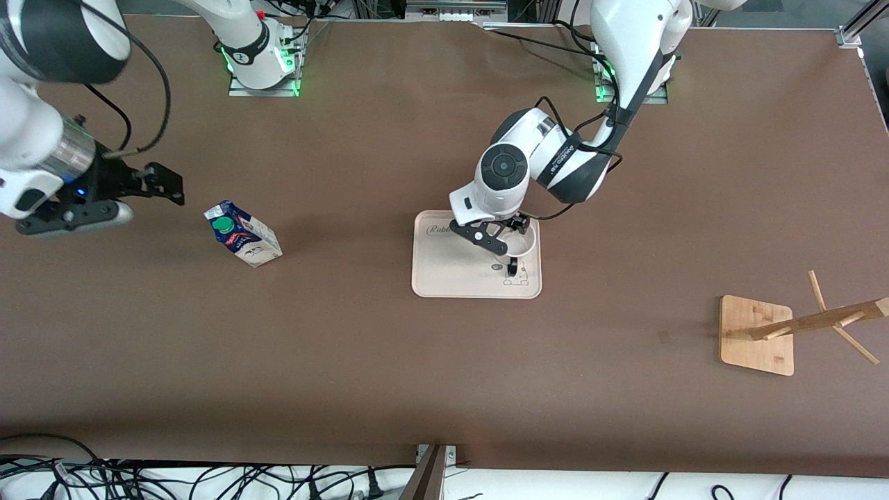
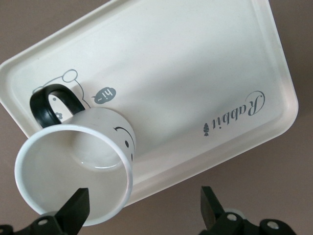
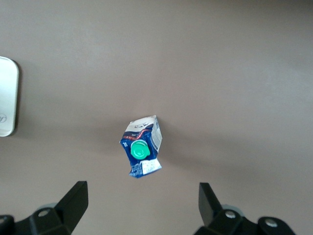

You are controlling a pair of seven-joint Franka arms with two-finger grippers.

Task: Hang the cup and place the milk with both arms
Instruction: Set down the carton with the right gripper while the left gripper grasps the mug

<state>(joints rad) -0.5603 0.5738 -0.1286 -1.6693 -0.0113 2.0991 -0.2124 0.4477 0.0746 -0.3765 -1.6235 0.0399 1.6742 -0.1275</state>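
Brown desk [image 1: 389, 361]: left pincer [image 2: 142, 208] released, straddling cup [image 2: 73, 169] rim for hanging; right pincer [image 3: 139, 205] released above milk [image 3: 142, 149].

A cream tray [image 1: 444, 278] printed "Rabbit" lay mid-table. A wooden rack [image 1: 757, 335] stood toward the left arm's end, nearer the front camera.

Cup [image 1: 522, 243] on tray [image 1: 444, 274] — milk [image 1: 242, 234] upright.
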